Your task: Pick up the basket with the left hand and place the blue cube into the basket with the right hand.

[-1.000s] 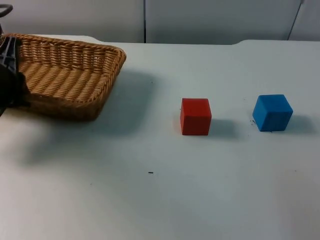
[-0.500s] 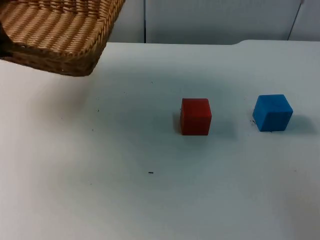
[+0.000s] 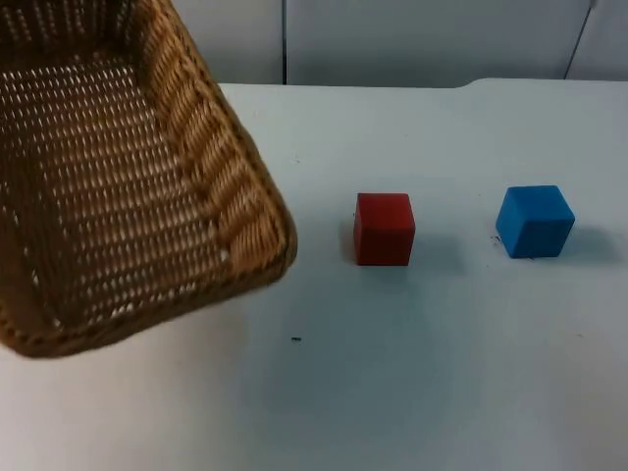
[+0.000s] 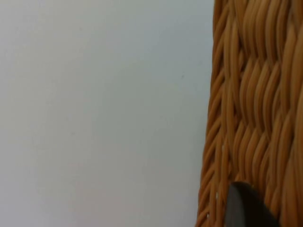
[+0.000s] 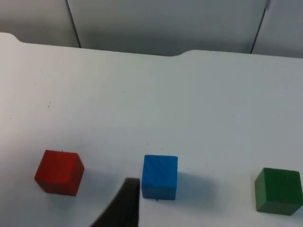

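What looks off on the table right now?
The basket hangs tilted in the air, its open side facing the top camera, held by the left tool. The blue cube and red cube sit squarely on the table.

We see the basket (image 3: 128, 186) as woven wicker, tan and rough, its open weave letting light through the floor. Beside it, the red cube (image 3: 384, 228) and blue cube (image 3: 534, 221) look smooth and matt, as does the green cube (image 5: 278, 190) beyond the blue one. The white worktop (image 3: 412, 373) under the basket is smooth, faintly sheened.
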Action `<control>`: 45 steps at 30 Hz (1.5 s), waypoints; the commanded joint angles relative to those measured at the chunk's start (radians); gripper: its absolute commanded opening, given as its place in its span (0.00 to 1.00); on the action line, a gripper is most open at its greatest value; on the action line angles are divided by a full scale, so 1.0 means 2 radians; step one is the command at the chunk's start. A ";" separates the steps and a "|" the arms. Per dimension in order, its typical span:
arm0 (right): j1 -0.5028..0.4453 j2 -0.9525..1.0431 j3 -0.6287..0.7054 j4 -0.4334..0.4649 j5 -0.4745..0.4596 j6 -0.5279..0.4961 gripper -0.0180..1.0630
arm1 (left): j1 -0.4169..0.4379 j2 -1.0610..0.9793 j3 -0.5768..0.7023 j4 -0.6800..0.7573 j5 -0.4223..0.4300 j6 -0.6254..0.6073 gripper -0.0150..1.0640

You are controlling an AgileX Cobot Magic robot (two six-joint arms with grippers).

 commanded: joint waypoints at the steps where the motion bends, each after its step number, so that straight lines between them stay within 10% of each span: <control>1: 0.003 0.002 -0.012 0.003 0.011 -0.002 0.96 | 0.012 -0.007 0.000 0.032 0.040 0.020 0.01; 17: 0.003 0.032 -0.106 0.026 0.105 -0.002 0.95 | 0.017 0.043 -0.065 -0.017 0.197 0.146 0.01; 39: 0.026 0.390 -0.213 0.033 0.059 0.025 0.95 | 0.017 0.082 -0.080 -0.029 0.202 0.142 0.01; 45: 0.026 0.464 -0.247 -0.034 0.058 0.100 0.93 | 0.017 0.082 -0.080 -0.033 0.202 0.142 0.01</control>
